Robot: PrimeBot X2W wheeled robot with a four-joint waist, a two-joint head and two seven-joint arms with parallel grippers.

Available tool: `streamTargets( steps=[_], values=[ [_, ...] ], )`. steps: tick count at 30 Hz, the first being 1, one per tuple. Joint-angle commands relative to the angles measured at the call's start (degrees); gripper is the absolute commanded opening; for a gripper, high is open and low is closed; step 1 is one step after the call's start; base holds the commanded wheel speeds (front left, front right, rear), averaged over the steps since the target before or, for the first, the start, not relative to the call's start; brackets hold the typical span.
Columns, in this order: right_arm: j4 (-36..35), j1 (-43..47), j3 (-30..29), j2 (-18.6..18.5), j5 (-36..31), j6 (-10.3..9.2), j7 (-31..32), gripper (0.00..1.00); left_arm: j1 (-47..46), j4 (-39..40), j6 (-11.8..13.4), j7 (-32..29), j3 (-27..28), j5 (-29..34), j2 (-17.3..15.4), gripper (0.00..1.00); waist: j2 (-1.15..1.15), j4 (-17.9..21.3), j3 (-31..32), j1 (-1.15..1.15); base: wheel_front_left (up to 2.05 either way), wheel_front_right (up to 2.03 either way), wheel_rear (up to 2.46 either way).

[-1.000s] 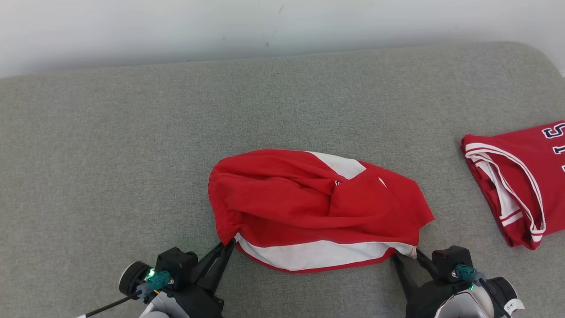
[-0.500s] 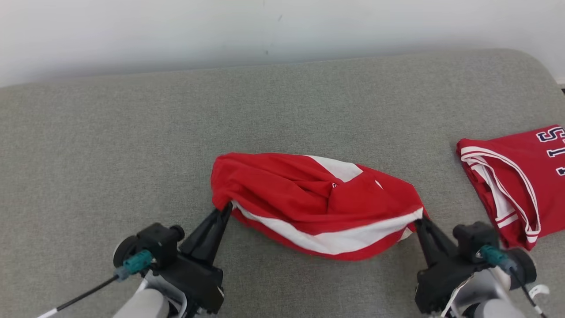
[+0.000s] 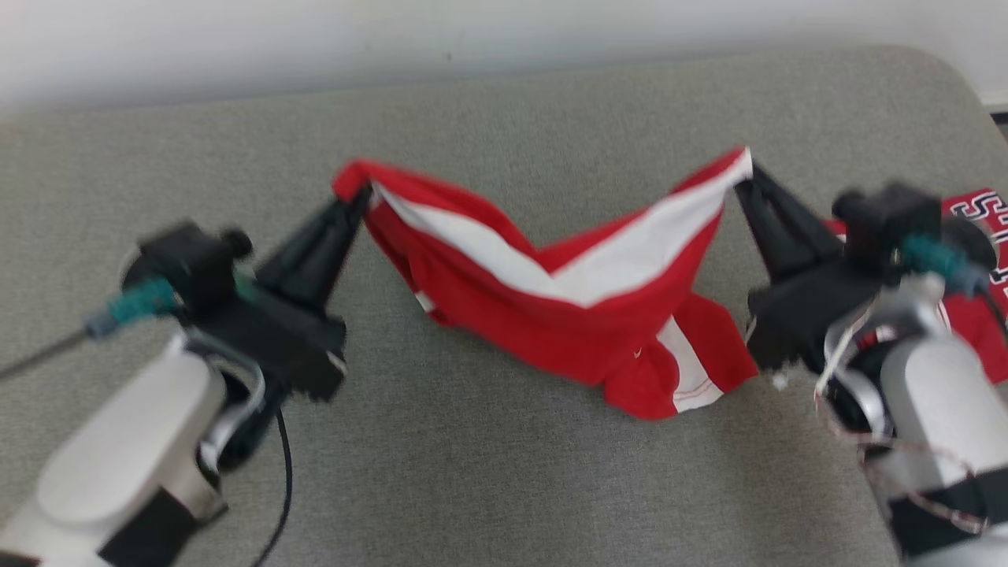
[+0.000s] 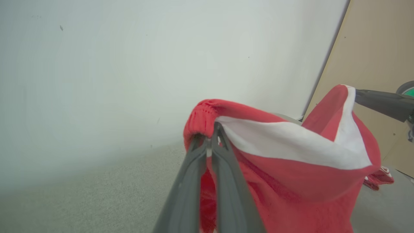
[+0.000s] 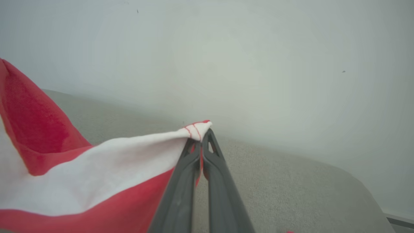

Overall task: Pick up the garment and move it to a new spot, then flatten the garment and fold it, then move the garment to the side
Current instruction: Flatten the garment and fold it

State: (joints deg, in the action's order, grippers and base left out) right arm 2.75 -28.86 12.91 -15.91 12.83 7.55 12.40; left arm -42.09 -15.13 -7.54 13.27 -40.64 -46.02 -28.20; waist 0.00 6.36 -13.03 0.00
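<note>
Raised since before, garment [image 3: 567,315] sags between left gripper [image 3: 362,193] and right gripper [image 3: 745,176].

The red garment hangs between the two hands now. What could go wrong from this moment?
1. The left hand and the right hand each pinch only a small corner of the garment, so a corner might slip out.
2. The garment sags in the middle, so it may land creased.
3. The right arm hangs over the folded jersey and could disturb it.

Both pale grey rounded forearms [image 3: 118,472] end in black blocky wrists [image 3: 276,339] with long dark tapered fingers [image 3: 315,244], teal plugs [image 3: 138,299], thin black cables [image 3: 282,472].
</note>
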Motion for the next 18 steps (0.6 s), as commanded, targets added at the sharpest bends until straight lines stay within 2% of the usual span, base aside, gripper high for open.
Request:
streamTargets(
  steps=[1,5,7,10,13,18],
  values=[
    [0.8,-3.6,0.8,-0.9,0.6,-0.16,0.5,0.0,-3.0,0.4,0.1,-0.6,0.1,-1.5,-0.6,0.0,0.0,1.3,-3.7,0.0,0.0,0.0,0.0],
    [5.3,-15.5,3.0,-0.6,4.4,-0.16,1.4,0.0,-12.3,-1.0,0.1,-3.1,2.6,-6.0,-2.6,0.0,0.0,2.3,-9.4,0.0,0.0,0.0,0.0],
    [8.1,-22.0,3.6,-0.9,5.2,-0.16,1.2,0.0,-17.8,-2.4,0.1,-4.6,3.2,-4.1,-4.1,0.0,0.0,2.7,-12.5,0.0,0.0,0.0,0.0],
    [12.5,-31.2,3.4,-0.5,5.4,-0.16,0.0,0.0,-25.0,-4.2,0.3,-5.9,4.8,-3.9,-4.3,0.0,0.0,3.3,-16.7,0.0,0.0,0.0,0.0],
    [16.1,-40.3,2.7,-0.4,3.6,-0.16,-1.9,0.0,-31.8,-5.0,1.1,-6.8,7.5,-4.7,-4.4,0.0,0.0,4.1,-21.0,0.0,0.0,0.0,0.0],
    [22.0,-52.8,-0.2,-0.8,-1.7,-0.16,-7.6,0.0,-40.4,-5.7,3.6,-5.5,11.6,-5.6,-2.8,0.0,0.0,4.3,-26.4,0.0,0.0,0.0,0.0]
  ],
)
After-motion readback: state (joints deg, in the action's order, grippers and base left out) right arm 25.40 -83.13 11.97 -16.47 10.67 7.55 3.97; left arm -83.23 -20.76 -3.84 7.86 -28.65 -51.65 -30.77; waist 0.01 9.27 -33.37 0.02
